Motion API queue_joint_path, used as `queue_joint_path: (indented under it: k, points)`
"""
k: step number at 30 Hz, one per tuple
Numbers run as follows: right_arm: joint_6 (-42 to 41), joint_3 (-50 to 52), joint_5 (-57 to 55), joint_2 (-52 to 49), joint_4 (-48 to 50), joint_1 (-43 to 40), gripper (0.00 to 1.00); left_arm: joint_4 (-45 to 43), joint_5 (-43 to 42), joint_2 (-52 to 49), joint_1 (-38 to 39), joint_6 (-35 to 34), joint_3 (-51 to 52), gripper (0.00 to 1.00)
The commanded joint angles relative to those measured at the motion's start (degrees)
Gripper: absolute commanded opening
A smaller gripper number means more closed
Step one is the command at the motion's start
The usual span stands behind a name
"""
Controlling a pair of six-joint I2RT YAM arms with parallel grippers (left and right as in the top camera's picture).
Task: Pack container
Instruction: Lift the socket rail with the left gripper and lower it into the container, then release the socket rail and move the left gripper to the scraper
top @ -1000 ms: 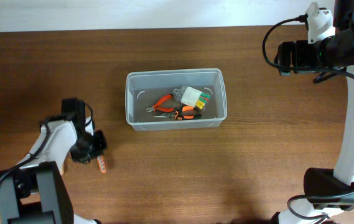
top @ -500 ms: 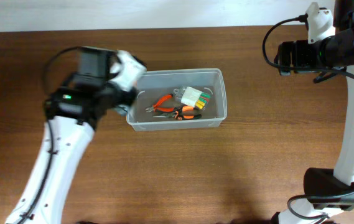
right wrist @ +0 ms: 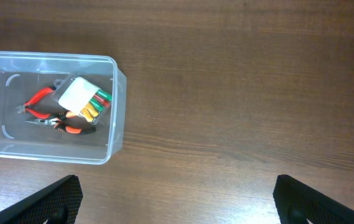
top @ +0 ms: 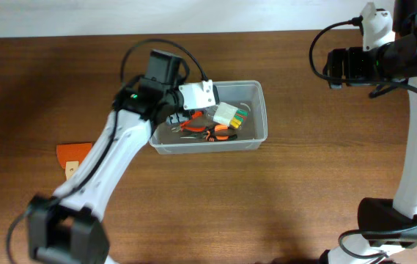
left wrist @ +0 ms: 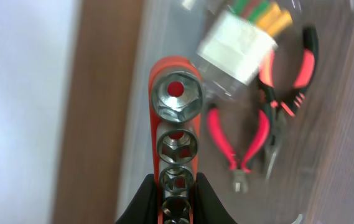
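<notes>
Left wrist view: the left end effector is almost shut and pinches an orange bar of metal sockets between its two fingers. The bar hangs over the left end of the container, a clear tub in the middle of the brown surface. In the tub lie red pliers, orange and black pliers and a white box with coloured bits. An orange thing lies on the surface to the left, well apart from the tub. The right end effector is wide open, holds nothing and hangs well apart from the tub
</notes>
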State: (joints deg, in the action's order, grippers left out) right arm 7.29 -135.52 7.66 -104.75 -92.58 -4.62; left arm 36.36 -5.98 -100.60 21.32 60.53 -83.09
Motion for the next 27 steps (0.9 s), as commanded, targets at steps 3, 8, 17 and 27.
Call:
queue_joint_path:
  k: [3, 8, 17, 27]
  points:
    - [-0.3, 0.4, 0.7, -0.5, 0.3, 0.0, 0.99, 0.8, -0.5, -7.0, -0.3, 2.5, 0.0, 0.02]
    - [-0.3, 0.4, 0.7, -0.5, 0.4, 0.0, 0.99, 2.2, -0.5, -11.2, -0.3, 2.1, 0.0, 0.02]
    - [-0.3, 0.4, 0.7, -0.5, 0.5, 0.0, 0.99, 2.2, -0.5, -14.2, -0.3, 0.4, 0.0, 0.27]
    - [-0.3, 0.4, 0.8, -0.5, 0.5, 0.0, 0.99, 6.1, 8.3, -11.5, -0.4, -12.9, -5.5, 0.62]
